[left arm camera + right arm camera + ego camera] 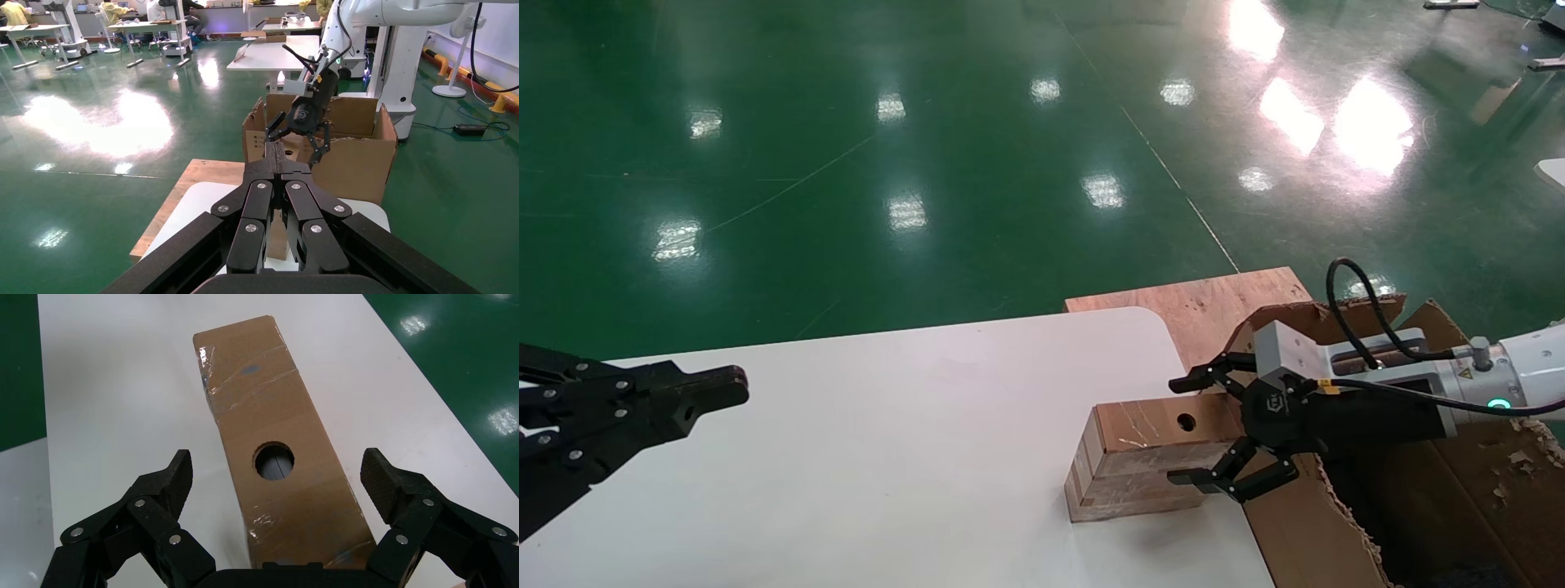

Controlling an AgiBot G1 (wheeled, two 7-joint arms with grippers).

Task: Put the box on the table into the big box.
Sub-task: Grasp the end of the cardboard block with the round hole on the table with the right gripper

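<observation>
The small brown taped box with a round hole lies at the right edge of the white table. My right gripper is open, with one finger on each side of the box's near end; I cannot tell if the fingers touch it. In the right wrist view the box runs away from the open gripper. The big box, a torn-edged carton, stands just right of the table. My left gripper is shut and empty over the table's left side.
A brown plywood board lies behind the table's far right corner, next to the carton. Green floor lies beyond. In the left wrist view my shut left gripper points at the right gripper and the carton.
</observation>
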